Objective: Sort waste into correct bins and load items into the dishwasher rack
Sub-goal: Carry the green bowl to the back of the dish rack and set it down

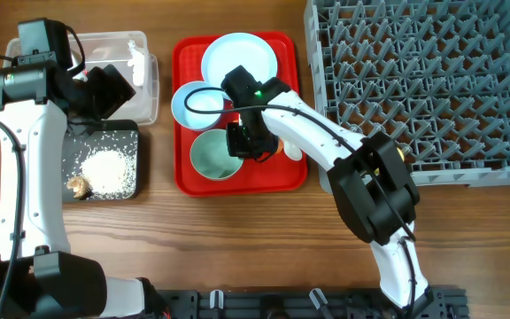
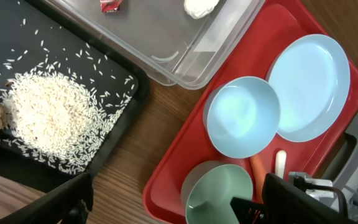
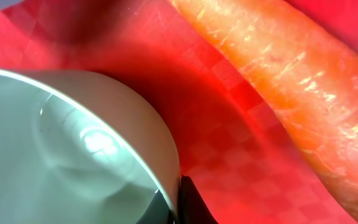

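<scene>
My right gripper is shut on the rim of the pale-green bowl on the red serving tray. In the right wrist view its fingers pinch the bowl's wall, and the orange carrot lies just beside it. My left gripper is open and empty above the bins. The clear tub holds the red wrapper and the white paper scrap. The black tray holds rice and a brown scrap. The yellow cup is out of view.
The light-blue plate and the small light-blue bowl sit on the red tray behind the green bowl. The white spoon lies beside the carrot. The grey dishwasher rack stands at the right.
</scene>
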You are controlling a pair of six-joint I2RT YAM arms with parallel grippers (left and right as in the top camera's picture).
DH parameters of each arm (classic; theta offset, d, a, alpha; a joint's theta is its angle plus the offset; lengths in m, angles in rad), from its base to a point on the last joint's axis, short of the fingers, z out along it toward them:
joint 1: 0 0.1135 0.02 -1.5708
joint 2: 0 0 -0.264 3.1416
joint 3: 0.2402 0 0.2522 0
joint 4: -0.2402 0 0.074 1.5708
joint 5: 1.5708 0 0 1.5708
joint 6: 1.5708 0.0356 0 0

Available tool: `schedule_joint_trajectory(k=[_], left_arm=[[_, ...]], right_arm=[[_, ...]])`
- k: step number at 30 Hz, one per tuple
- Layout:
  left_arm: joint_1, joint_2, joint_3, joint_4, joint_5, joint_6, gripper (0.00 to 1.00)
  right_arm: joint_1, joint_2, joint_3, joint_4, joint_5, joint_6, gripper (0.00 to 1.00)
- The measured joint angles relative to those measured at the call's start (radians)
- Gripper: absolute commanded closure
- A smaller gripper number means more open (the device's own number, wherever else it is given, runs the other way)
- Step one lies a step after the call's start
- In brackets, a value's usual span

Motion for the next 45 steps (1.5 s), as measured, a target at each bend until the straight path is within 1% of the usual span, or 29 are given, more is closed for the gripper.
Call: schedule_joint_trajectory(k=[4,6,7,8,12,14,16,18,21,23,24,27,29,34,35,39,41,45], left_arm=[[0.0,0.0,0.0,0.0,0.0,0.0,0.11],[0.0,0.0,0.0,0.0,0.0,0.0,0.04],[0.0,0.0,0.0,-0.001,0.0,0.001,0.02],[0.0,0.0,0.0,-0.001,0.0,-0.002,0.0],[0.0,0.0,0.0,-0.005,0.0,-0.005,0.0],[0.0,0.0,0.0,-0.006,0.0,-0.006,0.0],[0.0,0.0,0.0,-0.008,0.0,-0.006,0.0],[0.0,0.0,0.0,-0.007,0.0,-0.006,0.0],[0.0,0.0,0.0,-0.008,0.0,-0.006,0.0],[0.0,0.0,0.0,-0.008,0.0,-0.006,0.0],[0.0,0.0,0.0,-0.008,0.0,-0.006,0.0],[0.0,0.0,0.0,-0.008,0.0,-0.006,0.0],[0.0,0.0,0.0,-0.008,0.0,-0.007,0.0],[0.0,0.0,-0.001,-0.008,0.0,-0.006,0.0],[0.0,0.0,-0.001,-0.008,0.0,-0.007,0.0],[0.0,0.0,-0.001,-0.008,0.0,-0.007,0.0],[0.0,0.0,-0.001,-0.008,0.0,-0.006,0.0],[0.0,0.0,-0.001,-0.008,0.0,-0.006,0.0]], right_arm=[[0.0,-0.006,0.0,-0.018,0.004,-0.001,0.96],[0.0,-0.029,0.0,-0.049,0.019,-0.003,0.96],[0.0,-0.047,0.0,-0.063,0.027,-0.005,0.96],[0.0,-0.078,0.0,-0.079,0.042,-0.007,0.96],[-0.007,-0.249,0.0,-0.12,0.138,-0.009,0.96],[-0.023,-0.375,0.008,-0.146,0.248,-0.008,0.96],[-0.045,-0.457,0.021,-0.152,0.384,-0.008,0.96],[-0.08,-0.534,0.032,-0.15,0.601,-0.007,0.96],[-0.131,-0.563,0.035,-0.074,0.891,-0.037,0.96],[-0.173,-0.546,0.034,0.063,1.079,-0.106,0.96],[-0.186,-0.537,0.034,0.117,1.135,-0.143,0.96],[-0.231,-0.495,0.032,0.36,1.276,-0.342,0.96],[-0.253,-0.469,0.032,0.493,1.328,-0.482,0.96],[-0.289,-0.392,0.032,0.737,1.392,-0.813,0.96],[-0.293,-0.374,0.032,0.772,1.398,-0.924,0.96],[-0.304,-0.24,0.032,0.88,1.429,-1.124,0.96],[-0.304,-0.182,0.032,0.884,1.437,-1.18,0.96],[-0.304,-0.099,0.032,0.884,1.44,-1.238,0.96]])
